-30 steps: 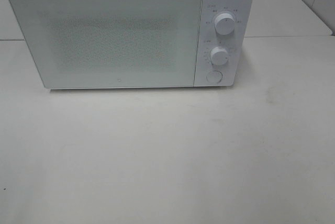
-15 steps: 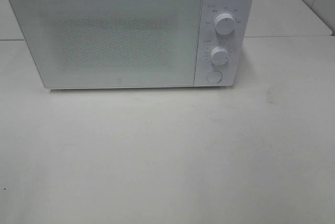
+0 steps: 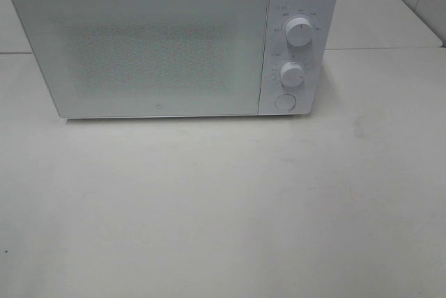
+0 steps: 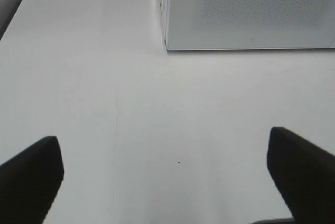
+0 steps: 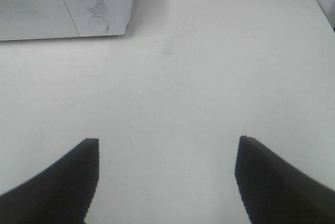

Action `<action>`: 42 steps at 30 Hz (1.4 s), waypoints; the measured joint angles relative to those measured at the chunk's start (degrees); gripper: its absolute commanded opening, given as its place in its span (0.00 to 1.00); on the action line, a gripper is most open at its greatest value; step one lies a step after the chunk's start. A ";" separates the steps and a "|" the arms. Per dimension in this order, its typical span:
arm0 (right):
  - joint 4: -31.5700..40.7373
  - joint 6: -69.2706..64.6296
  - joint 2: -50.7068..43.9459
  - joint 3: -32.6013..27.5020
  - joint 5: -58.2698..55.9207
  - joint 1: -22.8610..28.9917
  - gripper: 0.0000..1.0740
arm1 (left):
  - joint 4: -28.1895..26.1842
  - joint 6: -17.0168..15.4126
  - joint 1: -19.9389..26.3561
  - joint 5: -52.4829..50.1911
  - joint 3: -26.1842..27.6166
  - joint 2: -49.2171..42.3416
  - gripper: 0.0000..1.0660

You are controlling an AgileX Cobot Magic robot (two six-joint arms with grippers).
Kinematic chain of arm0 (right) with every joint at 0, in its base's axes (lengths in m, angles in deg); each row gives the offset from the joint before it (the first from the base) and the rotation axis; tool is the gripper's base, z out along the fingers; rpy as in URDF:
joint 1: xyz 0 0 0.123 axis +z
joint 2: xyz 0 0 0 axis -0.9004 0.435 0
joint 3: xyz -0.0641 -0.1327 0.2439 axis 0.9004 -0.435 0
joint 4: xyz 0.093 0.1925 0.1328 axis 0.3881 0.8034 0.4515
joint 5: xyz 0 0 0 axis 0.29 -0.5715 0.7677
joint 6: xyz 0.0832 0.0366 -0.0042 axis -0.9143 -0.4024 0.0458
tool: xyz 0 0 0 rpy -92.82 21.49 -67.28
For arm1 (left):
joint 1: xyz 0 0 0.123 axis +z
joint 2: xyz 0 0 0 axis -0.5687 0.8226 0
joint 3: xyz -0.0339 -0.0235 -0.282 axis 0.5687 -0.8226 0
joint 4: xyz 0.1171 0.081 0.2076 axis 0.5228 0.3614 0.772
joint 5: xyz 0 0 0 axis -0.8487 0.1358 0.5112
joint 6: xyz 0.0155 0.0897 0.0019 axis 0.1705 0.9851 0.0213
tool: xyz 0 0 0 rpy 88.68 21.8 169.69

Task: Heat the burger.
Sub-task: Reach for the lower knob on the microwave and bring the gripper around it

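While I can't find the burger in any view (not on the table [image 3: 223, 207], and the microwave [image 3: 310, 5] door [image 3: 153, 47] is too frosted to see through), the main risk is acting blind.

Left gripper [image 4: 162, 137]: fingers wide apart, empty, over bare table near the door's left corner. The door looks closed and I see no handle, so prying its edge could skid the box.

Right gripper [image 5: 167, 139]: fingers apart, empty, on the near side of the panel. At that spread it could clip the lower knob [image 3: 293, 74] and the button [image 3: 284, 102] together. Turning the upper knob [image 3: 300, 31] or the lower one with nothing confirmed inside means running empty.
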 measured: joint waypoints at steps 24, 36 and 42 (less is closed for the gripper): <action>0.06 0.00 9.68 2.81 8.25 0.00 0.67 | 0.00 0.00 0.00 0.00 0.00 0.00 0.92; -1.66 0.00 25.84 2.81 20.23 0.00 0.67 | 0.00 0.00 0.00 0.00 0.00 0.00 0.92; -2.64 0.00 33.75 2.81 25.10 0.00 0.67 | 0.00 0.00 0.00 0.00 0.00 0.00 0.92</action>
